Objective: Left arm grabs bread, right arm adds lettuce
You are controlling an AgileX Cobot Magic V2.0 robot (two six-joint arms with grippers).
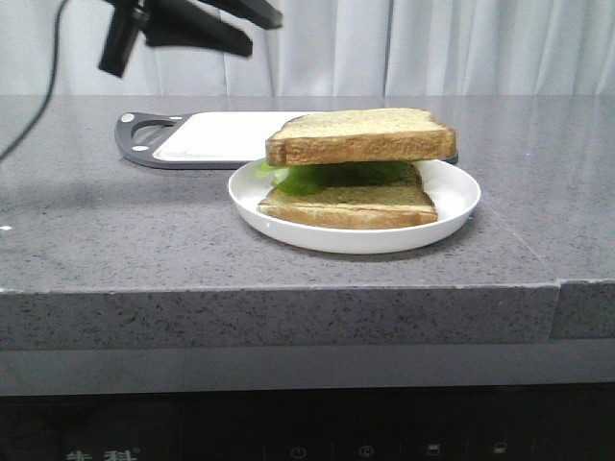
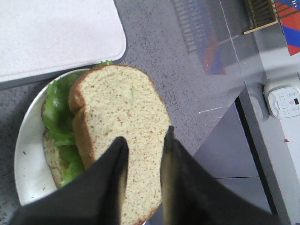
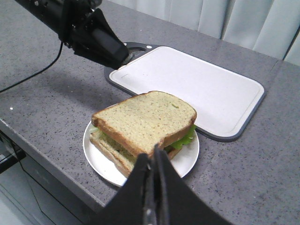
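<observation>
Right pincer hangs closed, empty, well back from the bread capping lettuce, likely finished; left pincer gapes above, holding nothing.

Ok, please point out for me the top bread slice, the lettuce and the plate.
top bread [image 1: 360, 135], front view, on its front crust.
lettuce [image 2: 57, 108], left wrist view, on the leaf showing beside the top bread.
plate [image 1: 456, 197], front view, on its bare right rim.
</observation>
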